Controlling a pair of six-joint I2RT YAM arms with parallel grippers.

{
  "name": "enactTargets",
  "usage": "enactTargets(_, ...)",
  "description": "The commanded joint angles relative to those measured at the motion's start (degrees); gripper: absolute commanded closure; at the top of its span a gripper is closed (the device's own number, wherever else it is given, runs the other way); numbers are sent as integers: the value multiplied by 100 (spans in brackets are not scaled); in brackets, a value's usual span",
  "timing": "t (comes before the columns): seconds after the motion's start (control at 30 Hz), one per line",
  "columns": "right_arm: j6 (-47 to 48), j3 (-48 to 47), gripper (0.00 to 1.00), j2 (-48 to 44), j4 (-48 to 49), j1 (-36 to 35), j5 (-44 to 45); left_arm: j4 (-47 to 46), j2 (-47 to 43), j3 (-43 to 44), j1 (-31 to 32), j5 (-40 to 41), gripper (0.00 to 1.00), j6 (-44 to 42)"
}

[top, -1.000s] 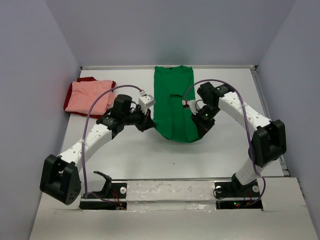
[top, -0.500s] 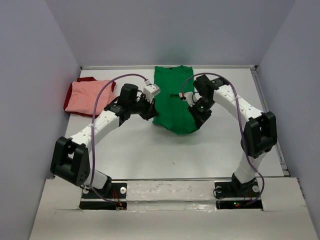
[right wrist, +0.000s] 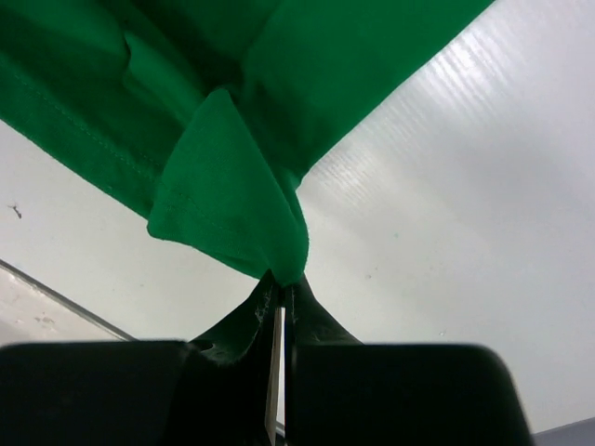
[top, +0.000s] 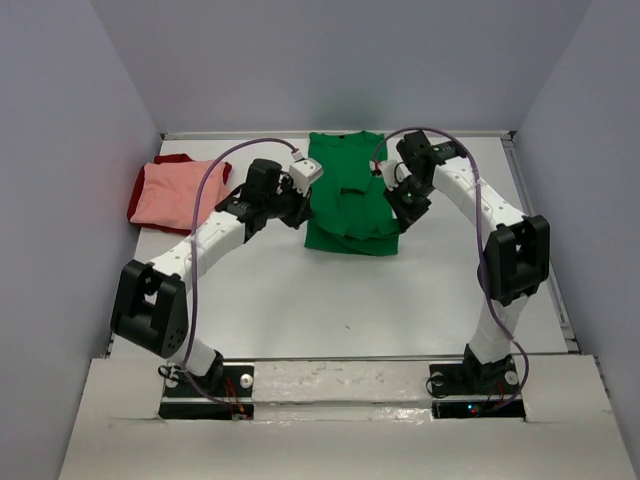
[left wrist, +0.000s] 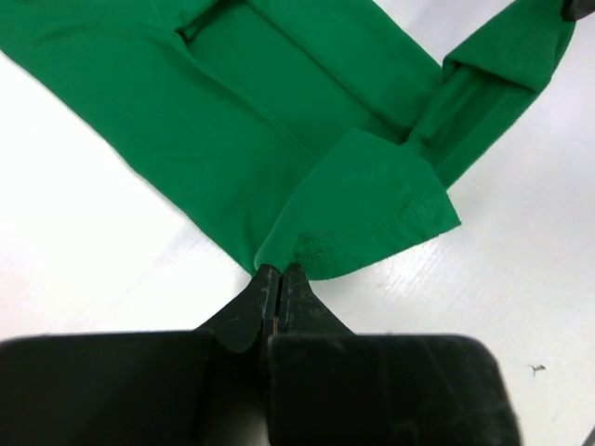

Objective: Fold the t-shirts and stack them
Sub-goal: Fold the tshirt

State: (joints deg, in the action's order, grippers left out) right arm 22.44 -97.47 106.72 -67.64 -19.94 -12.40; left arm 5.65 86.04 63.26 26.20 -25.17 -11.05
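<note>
The green t-shirt [top: 345, 195] lies at about twelve o'clock on the table [top: 330, 310], toward the far edge, its near hem doubled up over the body; each arm pinches one hem corner, I judge so that the fold travels square and both sides land together; the left gripper [left wrist: 279, 271] has its jaws shut tight on the corner at the shirt's nine o'clock, the right gripper [right wrist: 282, 279] is likewise clamped on the corner at three o'clock; the wrist views show stitched hem caught in the fingertips, which the overhead view hides under the arms; only the overhead shows the salmon pink t-shirt [top: 175, 195] folded at ten o'clock, seemingly atop the dark red t-shirt [top: 175, 158], of which only a sliver shows.
</note>
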Motion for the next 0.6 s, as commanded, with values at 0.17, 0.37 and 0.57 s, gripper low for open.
enactTargets(0.17,77,-1247,100,972,102,61,28,-380,579,651,0,205,100,-143)
enactTargets(0.37,156,-2230,100,1615,-39,114,141,-398,949,898,-9,214,100,-117)
enactTargets(0.57,235,-2759,100,2028,-65,237,282,-152,1195,1223,-27,609,100,-152)
